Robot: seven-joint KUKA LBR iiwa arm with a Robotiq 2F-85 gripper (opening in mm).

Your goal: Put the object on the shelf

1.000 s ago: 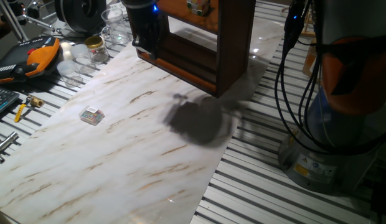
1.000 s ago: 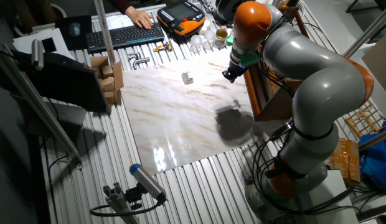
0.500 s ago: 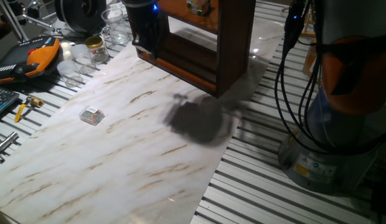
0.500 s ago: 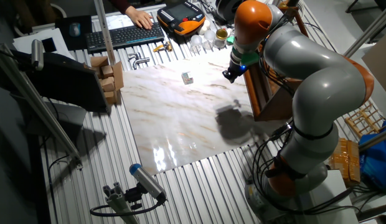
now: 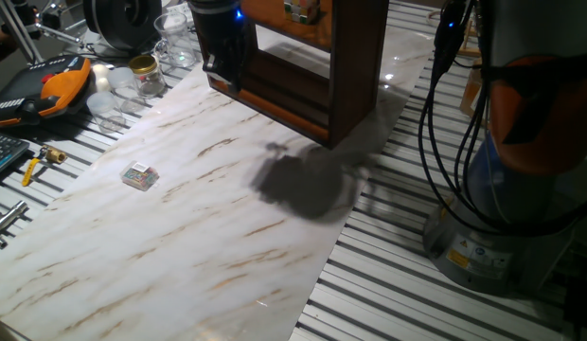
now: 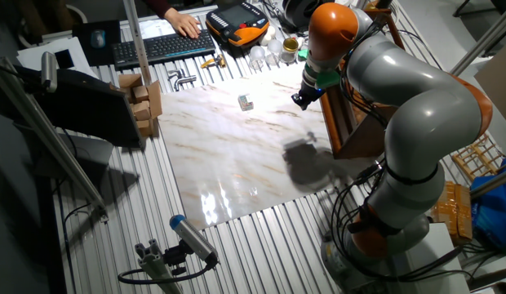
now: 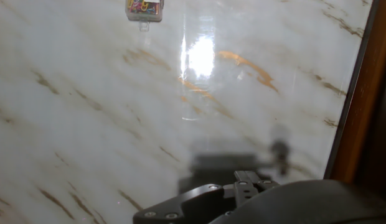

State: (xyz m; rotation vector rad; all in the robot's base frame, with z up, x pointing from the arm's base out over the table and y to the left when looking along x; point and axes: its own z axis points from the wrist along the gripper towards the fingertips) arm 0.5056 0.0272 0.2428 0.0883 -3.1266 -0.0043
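A small cube with pale and coloured squares (image 5: 298, 9) sits on the orange-brown board of the dark-brown shelf (image 5: 355, 76), cut off by the frame's top edge. The shelf also shows in the other fixed view (image 6: 355, 135) and at the right edge of the hand view (image 7: 362, 93). My gripper (image 5: 222, 76) hangs just left of the shelf's front, above the marble tabletop (image 5: 180, 246); it also shows in the other fixed view (image 6: 299, 98). Its fingers are dark and the jaws are fully shut. I see nothing held in it.
A small clear plastic box of coloured paper clips lies on the marble, also in the hand view (image 7: 144, 7). Jars (image 5: 142, 71), an orange-black pendant (image 5: 57, 87), a keyboard (image 6: 159, 47) and cardboard boxes (image 6: 144, 100) border the table. The arm's base (image 5: 521, 189) stands right.
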